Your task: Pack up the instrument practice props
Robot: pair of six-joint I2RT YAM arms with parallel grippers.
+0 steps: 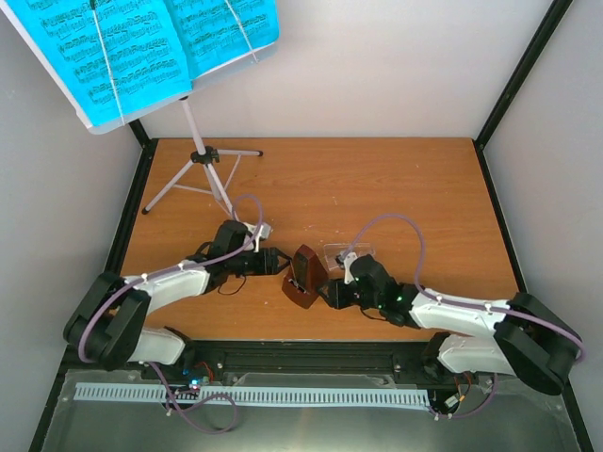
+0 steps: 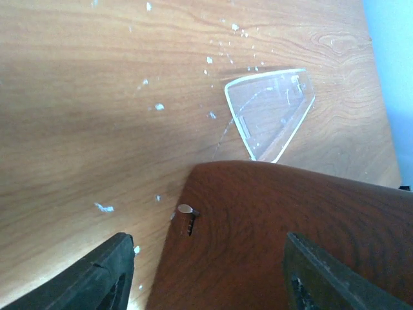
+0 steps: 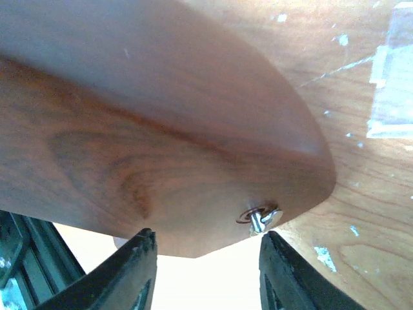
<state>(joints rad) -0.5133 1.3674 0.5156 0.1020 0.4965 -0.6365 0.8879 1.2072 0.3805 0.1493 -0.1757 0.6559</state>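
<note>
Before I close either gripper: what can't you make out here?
- Whether left gripper or right gripper touches the metronome: wrist views too close, top view too small.
- Upper part of sheet music: cut off by top view's edge.
- Right wrist view's clear cover: blurred, cut by right edge.

A brown wood-grain laminate desk [image 1: 405,188] fills the middle of the overhead view, closed in at the back and on both sides by plain off-white walls [image 1: 377,66], with a thin black corner post [image 1: 523,71] slanting up at the far right. Seen close up, the desk's surface carries scattered small white flecks [image 2: 103,208] and a few fine pale scratches. Beyond its near edge a long white slotted cable duct [image 1: 254,395] runs left to right, bordering a dull grey metal sheet [image 1: 311,428].
</note>
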